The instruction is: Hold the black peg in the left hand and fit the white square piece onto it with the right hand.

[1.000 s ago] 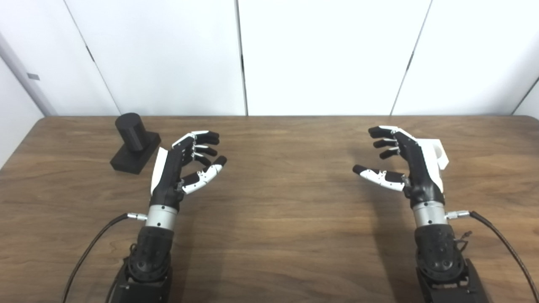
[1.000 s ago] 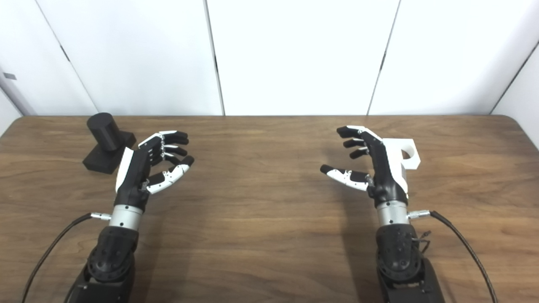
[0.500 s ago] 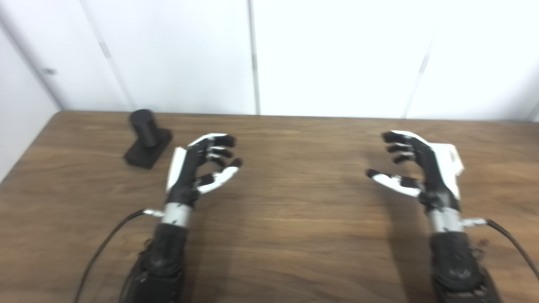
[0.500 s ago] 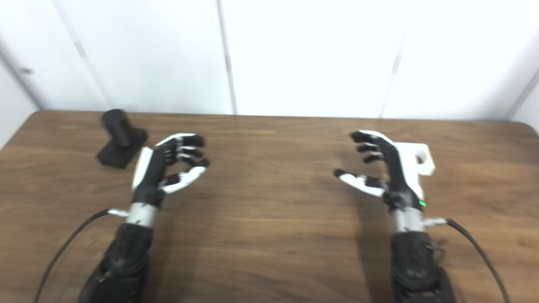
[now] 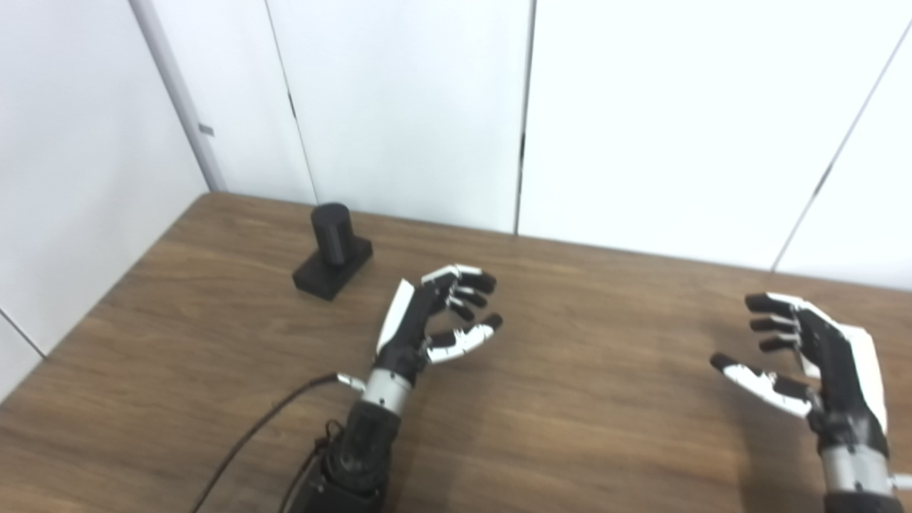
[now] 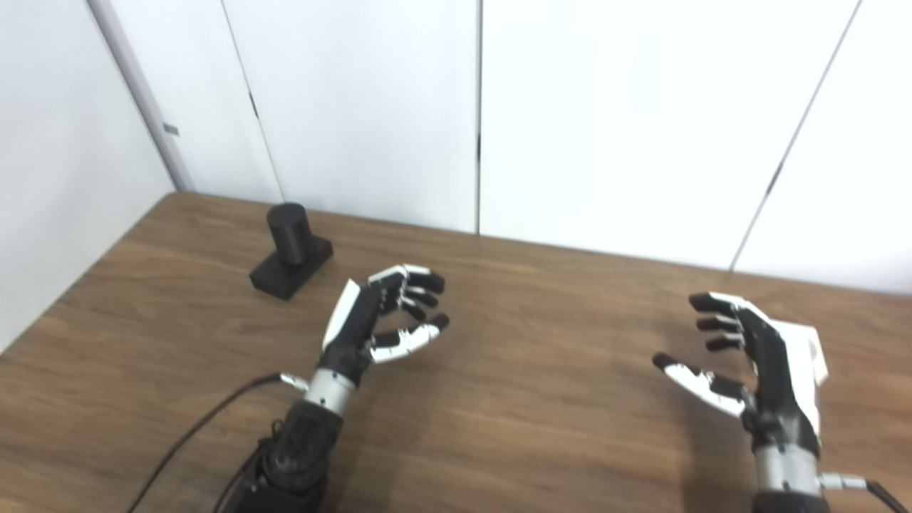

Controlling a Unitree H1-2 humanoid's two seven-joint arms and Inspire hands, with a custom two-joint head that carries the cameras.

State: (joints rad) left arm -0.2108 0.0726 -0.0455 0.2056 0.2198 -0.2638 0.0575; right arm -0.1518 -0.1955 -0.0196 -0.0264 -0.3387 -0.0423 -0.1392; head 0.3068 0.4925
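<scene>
Camera view has swung leftward; left robot hand moved slightly. Left robot hand [image 5: 436, 318] and right robot hand [image 5: 812, 363] hover released, poised to grasp. Black peg [image 5: 333, 249] stands upright near the counter's [image 5: 584, 420] far left; white square piece [image 6: 809, 356] lies behind the right.

- Both head views look down and forward over the wooden table [image 5: 214, 370] toward white wall panels [image 6: 605, 121], horizon tilted.
- Side-by-side vantage; right eye's framing sits slightly rightward.
- Shared: black peg [image 5: 332, 249], left hand [image 6: 377, 320], right hand [image 6: 755, 370].

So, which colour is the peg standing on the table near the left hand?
Black, both the round peg and its flat base; the left eye view shows it best.
</scene>
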